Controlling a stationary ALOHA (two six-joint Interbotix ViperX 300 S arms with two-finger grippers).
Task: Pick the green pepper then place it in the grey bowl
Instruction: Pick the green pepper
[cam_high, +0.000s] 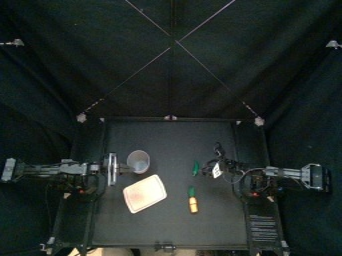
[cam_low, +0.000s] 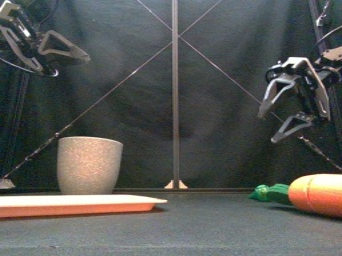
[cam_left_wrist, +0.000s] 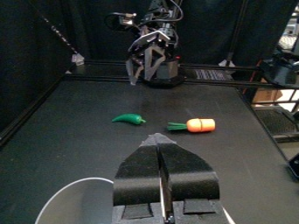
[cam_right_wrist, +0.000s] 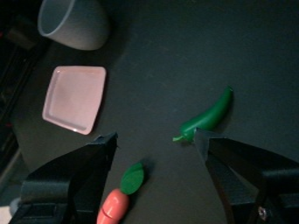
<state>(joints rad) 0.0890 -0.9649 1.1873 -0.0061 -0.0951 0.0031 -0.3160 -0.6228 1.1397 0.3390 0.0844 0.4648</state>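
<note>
Right of table (cam_high: 167, 140) centre: green pepper (cam_right_wrist: 208, 115) lying flat, carrot (cam_right_wrist: 114, 206) near; right gripper (cam_right_wrist: 156, 137) raised, jaws spread wide, empty; left gripper (cam_left_wrist: 160, 140) closed, empty. Risk: off-centre descent, slim pepper squirts out.

This is a robotics lab test booth, not a home or a kitchen. Black cloth curtains (cam_high: 80, 70) close in the back and both sides of a small black table (cam_high: 174, 135). A black robot arm (cam_high: 54, 168) stands at the table's left edge and a second black robot arm (cam_high: 287, 176) at its right edge. On the table are only props: a flat pink plastic tray (cam_low: 74, 204), a tall grey speckled cup (cam_low: 90, 164), an orange toy carrot (cam_low: 318, 194) and a green toy pepper (cam_left_wrist: 128, 118).
</note>
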